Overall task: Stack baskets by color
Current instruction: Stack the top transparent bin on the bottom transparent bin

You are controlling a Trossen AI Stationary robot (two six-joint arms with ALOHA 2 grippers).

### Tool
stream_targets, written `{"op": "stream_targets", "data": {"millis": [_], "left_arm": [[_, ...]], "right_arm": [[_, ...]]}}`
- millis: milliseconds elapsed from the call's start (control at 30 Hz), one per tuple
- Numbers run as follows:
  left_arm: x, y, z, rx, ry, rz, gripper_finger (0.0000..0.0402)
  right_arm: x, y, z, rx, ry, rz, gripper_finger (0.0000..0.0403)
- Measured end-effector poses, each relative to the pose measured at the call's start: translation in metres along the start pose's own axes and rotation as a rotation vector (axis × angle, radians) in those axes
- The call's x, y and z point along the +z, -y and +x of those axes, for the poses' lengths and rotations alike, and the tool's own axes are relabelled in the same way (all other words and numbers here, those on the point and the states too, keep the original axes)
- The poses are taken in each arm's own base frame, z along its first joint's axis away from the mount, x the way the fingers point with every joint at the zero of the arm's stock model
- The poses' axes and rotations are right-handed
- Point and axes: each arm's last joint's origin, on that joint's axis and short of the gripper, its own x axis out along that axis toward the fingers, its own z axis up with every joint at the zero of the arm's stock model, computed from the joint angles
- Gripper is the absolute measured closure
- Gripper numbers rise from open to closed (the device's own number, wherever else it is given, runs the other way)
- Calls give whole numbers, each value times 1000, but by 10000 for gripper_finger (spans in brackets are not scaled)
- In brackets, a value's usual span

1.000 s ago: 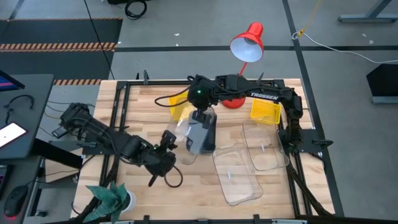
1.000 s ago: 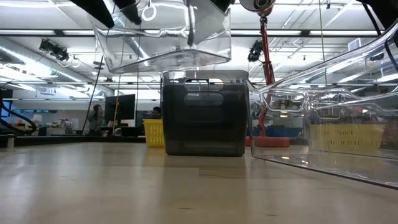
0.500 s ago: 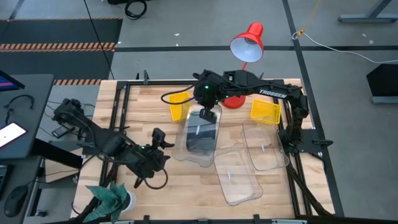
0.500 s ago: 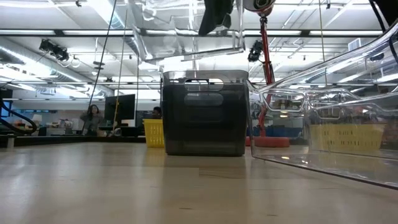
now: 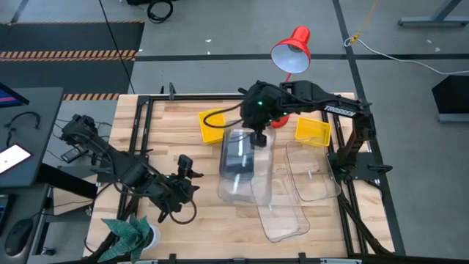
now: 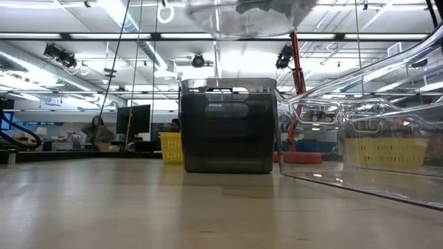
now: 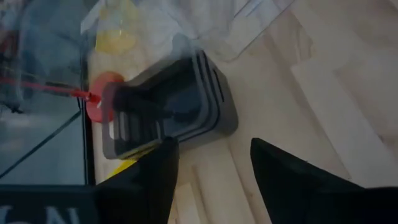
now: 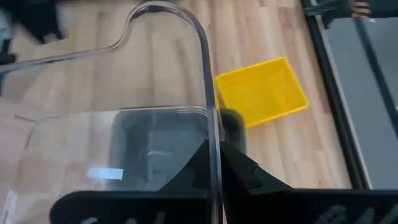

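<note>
So we've got the table (image 5: 168, 125) with two clear bins (image 5: 293, 191) lying overlapped on its right half. Our right claw (image 5: 258, 138) is clamped on the rim of a third clear bin (image 5: 245, 170), holding it in the air above the grey bin (image 6: 227, 135). Yellow bins (image 5: 211, 125) sit at the back, one on each side of the red lamp (image 5: 292, 51). Left claw (image 5: 178, 189) hangs open near the front left, gripping nothing.

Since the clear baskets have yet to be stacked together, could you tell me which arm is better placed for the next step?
The right arm, probably. Its end effector is shut on the raised clear basket, close to the two clear baskets on the table. The left end effector holds nothing, near the table's left edge.
</note>
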Motion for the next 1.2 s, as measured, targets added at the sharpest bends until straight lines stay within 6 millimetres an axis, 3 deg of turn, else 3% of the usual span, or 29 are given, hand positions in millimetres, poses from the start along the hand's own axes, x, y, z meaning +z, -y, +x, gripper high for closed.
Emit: {"op": "stream_targets", "data": {"millis": [200,633,867,1200], "left_arm": [[-13,2,-1,0,74,-75,212],[-45,-13,-24,-3,405,-324,224],[-40,-19,-33,-55,542,-399,225],[-40,-20,-33,-41,544,-407,225]], "right_arm": [[-9,-25,-14,54,-40,-72,388],[-38,-98,-14,-40,-169,-235,388],[-57,-117,-11,-87,-218,-252,388],[-85,-129,-1,-68,-192,-256,389]]}}
